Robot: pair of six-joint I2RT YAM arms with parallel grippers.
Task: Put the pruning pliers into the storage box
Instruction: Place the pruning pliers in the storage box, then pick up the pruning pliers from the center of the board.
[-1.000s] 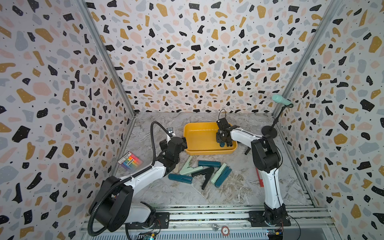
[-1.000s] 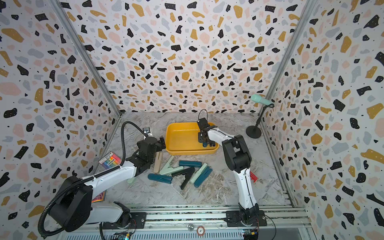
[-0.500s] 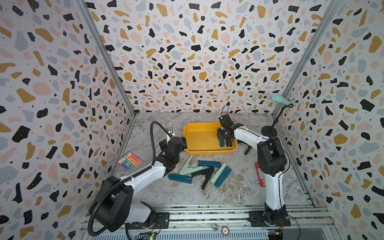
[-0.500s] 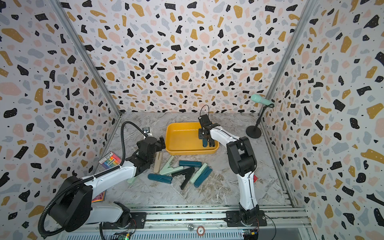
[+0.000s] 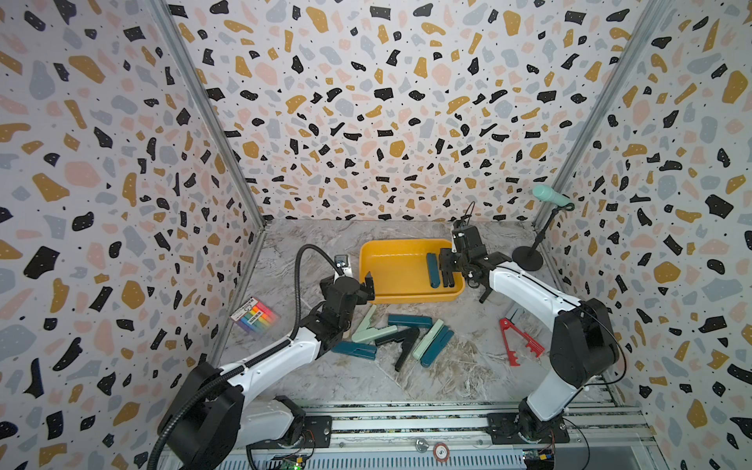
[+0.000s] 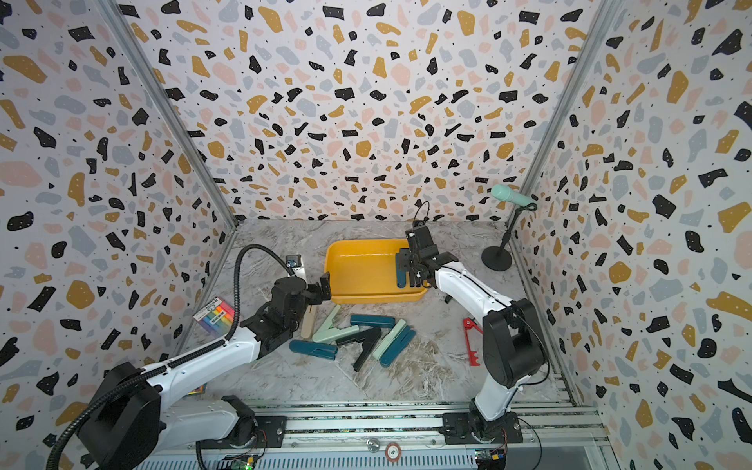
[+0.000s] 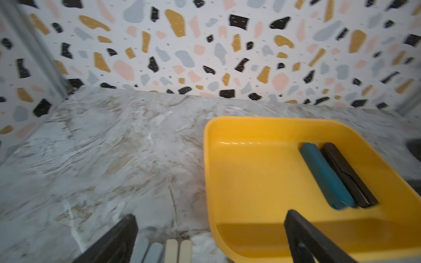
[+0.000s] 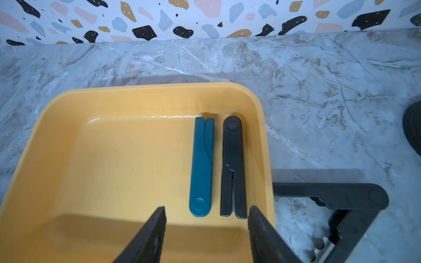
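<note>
The yellow storage box (image 5: 390, 264) (image 6: 358, 268) stands mid-table. Two shut pruning pliers lie side by side along its right wall: a dark teal pair (image 8: 202, 166) (image 7: 325, 177) and a black pair (image 8: 233, 168) (image 7: 348, 175). My right gripper (image 8: 206, 209) (image 5: 447, 260) hovers over their near ends, open and holding nothing. My left gripper (image 7: 210, 215) (image 5: 356, 273) is open at the box's front left corner, above beige pliers (image 7: 178, 250) and grey pliers (image 7: 148, 251). Several teal, mint and black pliers (image 5: 403, 344) lie piled in front of the box, and red pliers (image 5: 519, 341) lie to the right.
Spread black pliers (image 8: 330, 198) lie just outside the box's right wall. A rainbow-striped packet (image 5: 255, 317) lies by the left wall. A mint microphone (image 5: 551, 197) on a black stand (image 5: 527, 258) is at the back right corner. Patterned walls close three sides.
The right gripper's jaws have spread wider above the box, and its arm has shifted a little to the right. The left arm has moved slightly.
</note>
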